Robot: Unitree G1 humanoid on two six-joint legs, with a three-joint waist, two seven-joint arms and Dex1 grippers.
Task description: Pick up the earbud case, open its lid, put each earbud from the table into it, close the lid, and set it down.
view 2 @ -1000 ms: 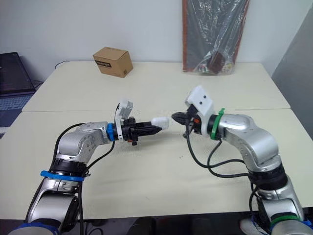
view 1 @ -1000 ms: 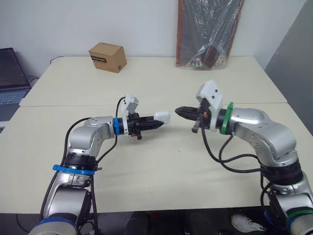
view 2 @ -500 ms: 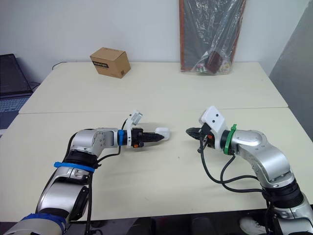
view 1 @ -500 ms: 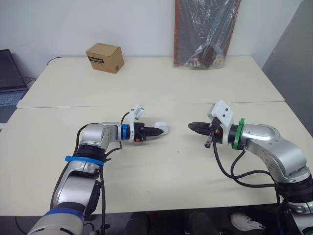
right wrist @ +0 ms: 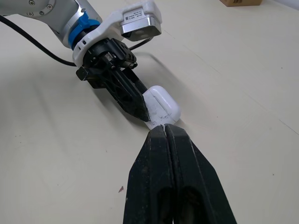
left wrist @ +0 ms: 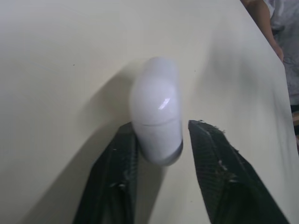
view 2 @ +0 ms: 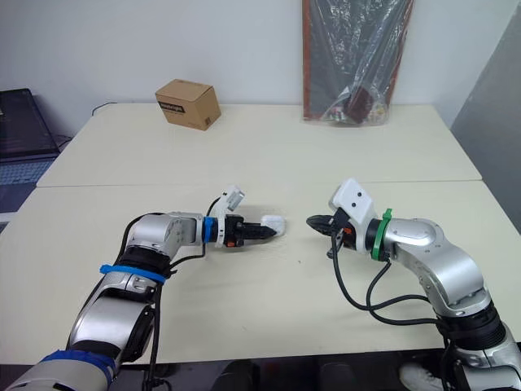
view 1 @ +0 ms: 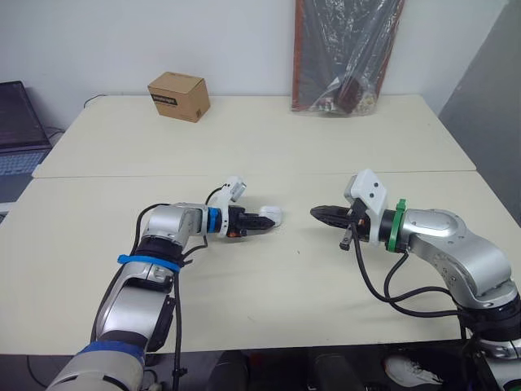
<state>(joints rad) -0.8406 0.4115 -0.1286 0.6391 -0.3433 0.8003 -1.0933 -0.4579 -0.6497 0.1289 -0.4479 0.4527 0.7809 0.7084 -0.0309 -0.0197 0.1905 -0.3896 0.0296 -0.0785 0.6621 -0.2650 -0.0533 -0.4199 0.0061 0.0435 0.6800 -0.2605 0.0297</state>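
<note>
The case [left wrist: 156, 109], lid shut, seems to lie on the tabletop [view 1: 269, 285] between the spread fingers of the left tool [view 1: 260, 220], touching just one. The right tool [view 1: 319, 213], pressed together, hangs near. This looks like the final set-down; next, the left tool should back straight off without nudging the case.

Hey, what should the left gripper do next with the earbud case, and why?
Probably draw the left gripper straight back off the earbud case. The case lies on the table with its lid closed, and the jaws stand open around it, so it looks released.
</note>
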